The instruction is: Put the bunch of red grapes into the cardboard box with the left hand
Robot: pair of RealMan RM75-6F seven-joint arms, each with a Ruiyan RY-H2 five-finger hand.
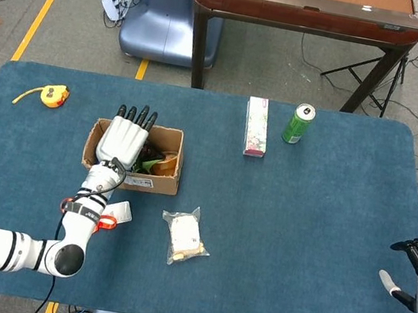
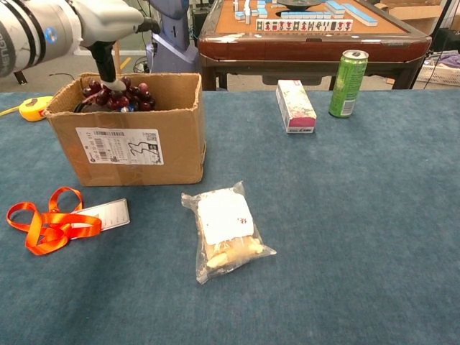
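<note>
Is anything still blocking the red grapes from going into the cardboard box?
Nothing visible. The left hand is open above the red grapes, which already lie in the cardboard box.

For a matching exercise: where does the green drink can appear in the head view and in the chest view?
Head view: the green drink can stands upright near the table's far edge, right of centre.
Chest view: it stands at upper right, in front of the wooden table.
Shared landmark: the white and pink carton lies just left of it in both.
</note>
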